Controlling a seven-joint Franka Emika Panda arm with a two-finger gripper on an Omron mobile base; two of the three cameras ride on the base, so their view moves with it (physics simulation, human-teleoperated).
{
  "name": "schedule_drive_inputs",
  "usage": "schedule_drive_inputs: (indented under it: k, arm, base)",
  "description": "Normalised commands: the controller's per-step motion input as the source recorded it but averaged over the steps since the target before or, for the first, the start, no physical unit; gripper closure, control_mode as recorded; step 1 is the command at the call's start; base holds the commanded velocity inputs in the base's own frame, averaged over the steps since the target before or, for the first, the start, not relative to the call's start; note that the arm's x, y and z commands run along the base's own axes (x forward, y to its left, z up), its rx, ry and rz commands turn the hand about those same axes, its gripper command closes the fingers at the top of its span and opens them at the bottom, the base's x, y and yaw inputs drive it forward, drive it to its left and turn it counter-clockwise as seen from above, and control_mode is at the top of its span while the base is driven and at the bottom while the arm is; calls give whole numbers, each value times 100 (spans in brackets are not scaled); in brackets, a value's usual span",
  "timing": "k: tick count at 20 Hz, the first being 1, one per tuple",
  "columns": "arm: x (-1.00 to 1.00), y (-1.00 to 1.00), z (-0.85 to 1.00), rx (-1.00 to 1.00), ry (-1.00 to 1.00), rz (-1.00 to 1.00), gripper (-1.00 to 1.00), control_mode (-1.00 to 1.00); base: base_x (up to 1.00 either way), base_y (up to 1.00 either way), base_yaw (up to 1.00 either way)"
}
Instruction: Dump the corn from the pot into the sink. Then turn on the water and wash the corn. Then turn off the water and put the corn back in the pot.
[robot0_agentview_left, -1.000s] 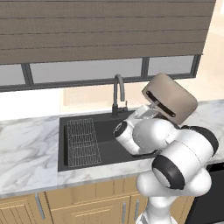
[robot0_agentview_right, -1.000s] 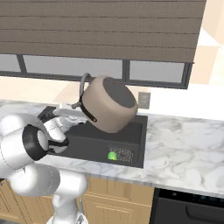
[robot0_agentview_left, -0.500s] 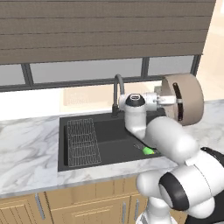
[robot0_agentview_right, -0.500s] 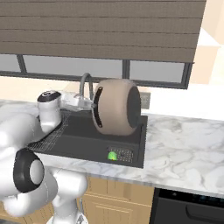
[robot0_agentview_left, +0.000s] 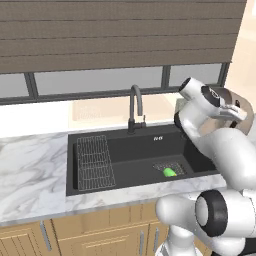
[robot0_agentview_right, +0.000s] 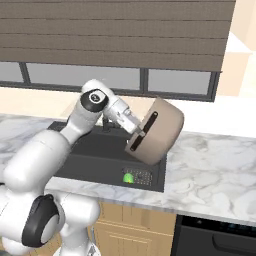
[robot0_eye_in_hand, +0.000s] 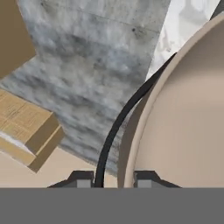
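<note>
End effector (robot0_eye_in_hand: 114, 180) clamps pot (robot0_agentview_right: 155, 131) rim, pot tipped sideways | corn (robot0_agentview_left: 169, 172) on sink (robot0_agentview_left: 140, 155) drain grate

no readable text, no labels, no brands, no numbers, no signs anywhere

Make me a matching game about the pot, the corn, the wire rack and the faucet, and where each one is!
Things:
1. pot
2. corn
3. wire rack
4. faucet

Places:
A. lying on the drain grate in the sink
B. standing at the back edge of the sink
C. held tilted in the air by the gripper
D. at the sink's left end, left base view

Pairs: 1-C, 2-A, 3-D, 4-B
</note>
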Motion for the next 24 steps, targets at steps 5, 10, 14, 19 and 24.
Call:
schedule_drive_inputs:
  k: [5, 10, 14, 19, 24]
  arm:
    - [7, -85, -52, 50, -5, -5, 100, -100]
    - [14, -86, -54, 42, -12, -11, 100, -100]
    - [28, -80, -84, 33, -9, -14, 100, -100]
    - [45, -60, -84, 22, -12, -17, 100, -100]
    - [46, -58, -42, 10, -18, -19, 100, -100]
  base:
    - [0, 0, 0]
    - [0, 0, 0]
    - [0, 0, 0]
    - [0, 0, 0]
    - [0, 0, 0]
